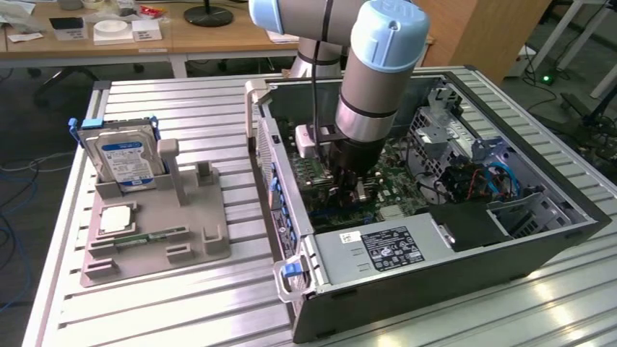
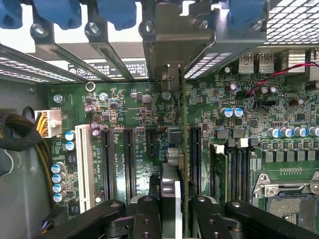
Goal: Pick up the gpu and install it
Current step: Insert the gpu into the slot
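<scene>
A single robot arm reaches down into an open desktop computer case (image 1: pixel 540 238) that lies on its side on a ribbed metal table (image 1: pixel 164 303). In the exterior view the gripper (image 1: pixel 355 189) hangs low over the green motherboard (image 1: pixel 400 181), close to the rear wall of the case. The wrist view looks straight along the fingers (image 2: pixel 147 219), which are clamped on the gpu (image 2: pixel 182 149), a thin card seen edge-on as a narrow vertical line running away from the gripper toward the back of the case. Its silvery metal end bracket (image 2: pixel 172 45) stands at the far end, up against the row of rear slot openings with blue latches (image 2: pixel 117 11). The relation that matters: the card's long axis runs parallel to the long black expansion slots (image 2: pixel 128 164) on the board, and the card's lower edge sits directly over one of them, just beside a slot (image 2: pixel 195 159) on its other side (whether the edge is already seated or only touching cannot be told from these angles). Well apart from the case, toward the exterior view's left, a grey parts holder (image 1: pixel 154 246) carries a silver hard drive (image 1: pixel 123 160) standing upright and a green memory stick (image 1: pixel 154 236) lying flat.
</scene>
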Controlling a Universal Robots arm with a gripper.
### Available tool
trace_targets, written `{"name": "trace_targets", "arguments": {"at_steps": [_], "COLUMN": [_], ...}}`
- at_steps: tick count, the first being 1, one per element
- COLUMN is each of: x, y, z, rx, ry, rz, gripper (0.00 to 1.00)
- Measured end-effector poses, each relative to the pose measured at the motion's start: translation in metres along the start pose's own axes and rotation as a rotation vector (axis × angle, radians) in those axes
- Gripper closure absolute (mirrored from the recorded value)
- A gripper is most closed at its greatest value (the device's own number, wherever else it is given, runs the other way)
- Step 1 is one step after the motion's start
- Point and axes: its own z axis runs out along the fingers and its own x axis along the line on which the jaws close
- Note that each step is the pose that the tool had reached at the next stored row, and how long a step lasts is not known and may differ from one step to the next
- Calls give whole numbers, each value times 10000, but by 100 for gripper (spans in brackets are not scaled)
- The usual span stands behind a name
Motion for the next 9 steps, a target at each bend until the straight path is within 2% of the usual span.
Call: {"name": "trace_targets", "arguments": {"at_steps": [9], "x": [0], "y": [0], "z": [0], "rx": [0], "ry": [-1], "rz": [0], "gripper": [72]}}
